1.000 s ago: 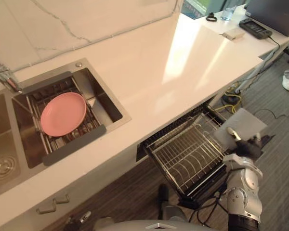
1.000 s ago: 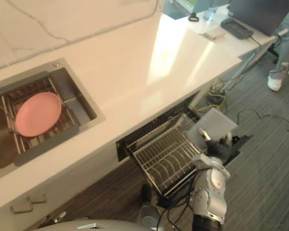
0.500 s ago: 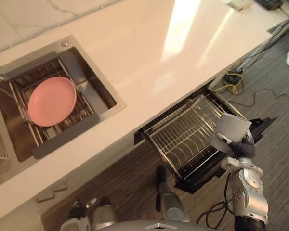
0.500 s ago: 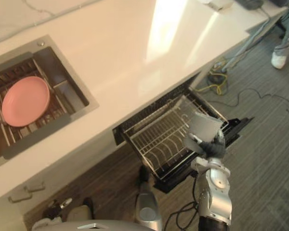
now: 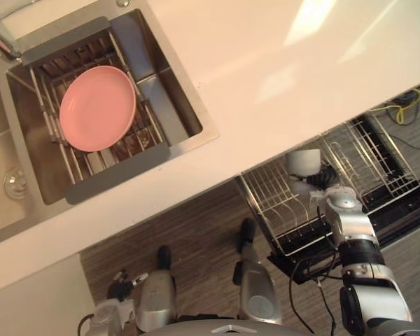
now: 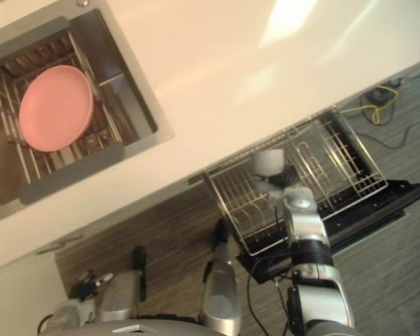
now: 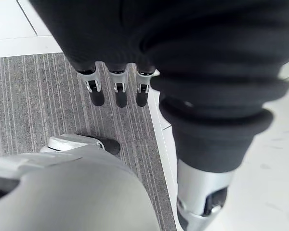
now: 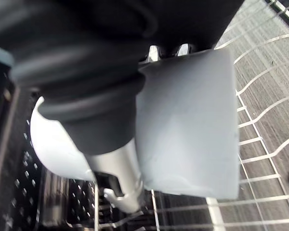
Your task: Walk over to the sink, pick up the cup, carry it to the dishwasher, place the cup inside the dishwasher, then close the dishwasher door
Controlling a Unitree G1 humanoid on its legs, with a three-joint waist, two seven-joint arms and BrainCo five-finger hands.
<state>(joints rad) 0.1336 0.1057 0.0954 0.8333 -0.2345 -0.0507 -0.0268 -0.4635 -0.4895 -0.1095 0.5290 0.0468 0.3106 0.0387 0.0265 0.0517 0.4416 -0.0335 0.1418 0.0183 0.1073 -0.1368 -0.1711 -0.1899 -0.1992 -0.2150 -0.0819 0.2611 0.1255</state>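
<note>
A pale grey cup (image 5: 304, 162) hangs over the wire rack (image 5: 357, 162) of the open dishwasher, just below the counter's edge. My right hand (image 5: 321, 180) is shut on it; in the right wrist view the thumb (image 8: 123, 176) curls round the cup (image 8: 190, 125), with rack wires (image 8: 265, 154) beneath. The cup (image 6: 269, 162) looks clear of the wires, though contact cannot be told. My left hand (image 7: 116, 90) hangs at my side over the grey carpet, fingers straight and relaxed, holding nothing.
The sink (image 5: 178, 112) is set in the white counter (image 5: 280, 63) at the left and holds a pink plate (image 5: 97, 108) on a wire drainer. The dishwasher's door (image 6: 378, 210) lies folded down over the striped floor to the right of the rack.
The camera has tilted and swung, so the whole scene shifted. My right hand has carried the cup from above the open door's outer end inward, over the rack near the counter's edge.
</note>
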